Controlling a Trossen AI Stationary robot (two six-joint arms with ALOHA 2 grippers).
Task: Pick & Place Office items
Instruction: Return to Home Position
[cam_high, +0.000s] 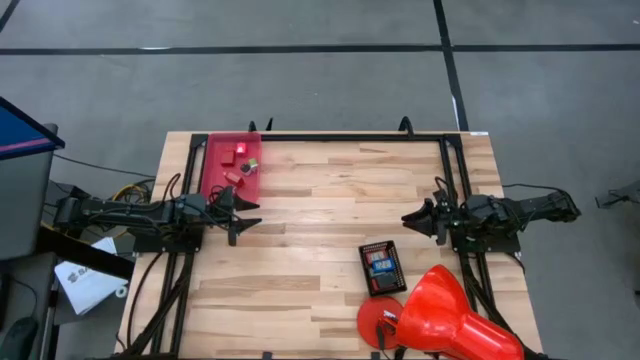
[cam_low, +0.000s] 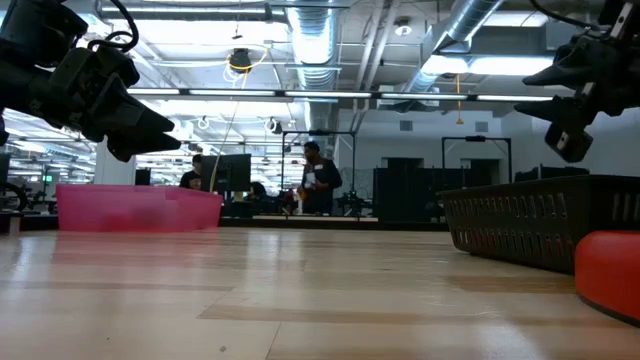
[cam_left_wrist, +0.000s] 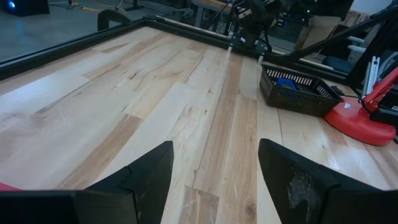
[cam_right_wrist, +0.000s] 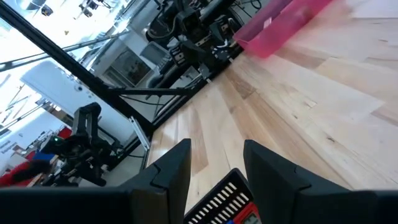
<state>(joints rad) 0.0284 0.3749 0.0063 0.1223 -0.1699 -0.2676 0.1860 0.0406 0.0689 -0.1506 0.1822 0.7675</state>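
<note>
The left gripper hangs released and empty above the bench, just beside the pink tray. The right gripper, likewise spread with nothing between its fingers, hovers opposite, near the black bin. Office items, blue and red among them, lie in that bin; a few small pieces lie in the tray. The step in hand looks like the retreat to rest, so each arm need only fold back clear.

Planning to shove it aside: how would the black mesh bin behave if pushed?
The black mesh bin would probably slide, not tip: it sits low and wide on the smooth table. Its open-mesh walls suggest it is light, perhaps flexible.
</note>
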